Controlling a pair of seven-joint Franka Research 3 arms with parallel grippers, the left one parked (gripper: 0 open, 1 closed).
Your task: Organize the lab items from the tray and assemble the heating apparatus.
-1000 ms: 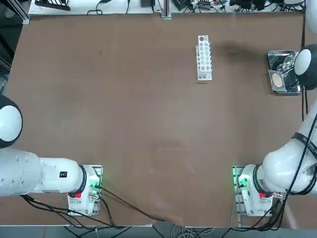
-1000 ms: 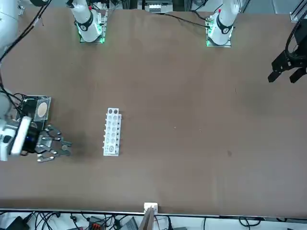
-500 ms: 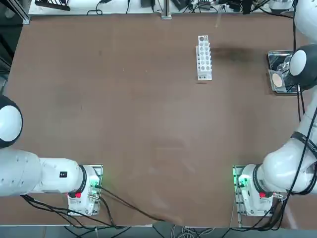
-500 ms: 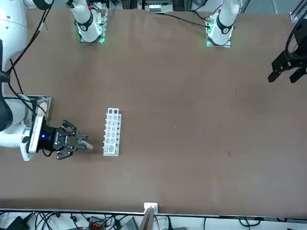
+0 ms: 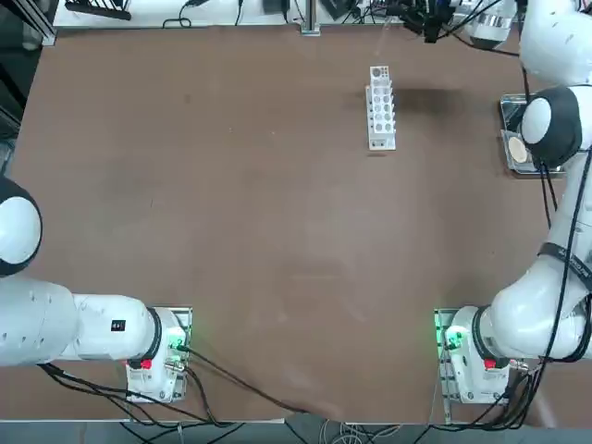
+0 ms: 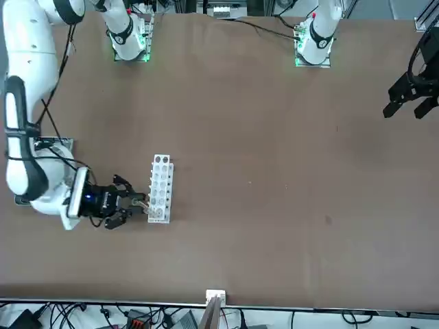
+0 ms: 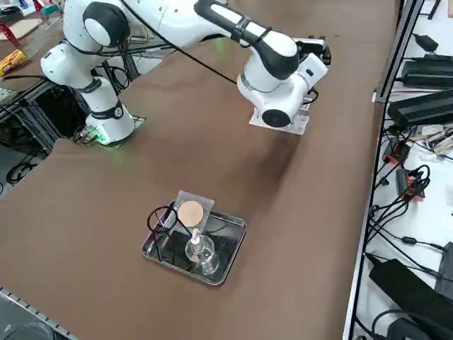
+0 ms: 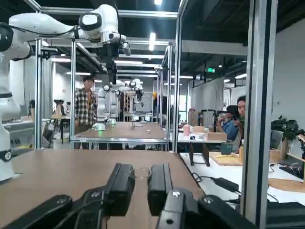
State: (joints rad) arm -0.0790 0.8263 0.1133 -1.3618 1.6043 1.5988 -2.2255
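Observation:
My right gripper (image 6: pixel 140 203) lies level well above the table, its tips close to the end of the white holed rack (image 6: pixel 160 188) farthest from my bases. It is shut on the thin clear tube (image 8: pixel 142 172), whose round rim shows between the two fingers (image 8: pixel 121 183). In the top view the gripper (image 5: pixel 427 20) sits at the table's far edge, beyond the rack (image 5: pixel 380 106). The metal tray (image 7: pixel 230 258) stands off to my right, holding the glass burner (image 7: pixel 200 252), the tan disc (image 7: pixel 190 212) and the black wire stand (image 7: pixel 161 221).
My own forearm hangs over part of the tray (image 5: pixel 508 106) in the top view. Cables and boxes lie past the table's far edge (image 5: pixel 305 28). The parked left gripper (image 6: pixel 410 96) hangs at the other side. People stand in the room beyond.
The right arm has swung from beside the tray across to the rack's far end, the gripper staying shut and turning level as it went.

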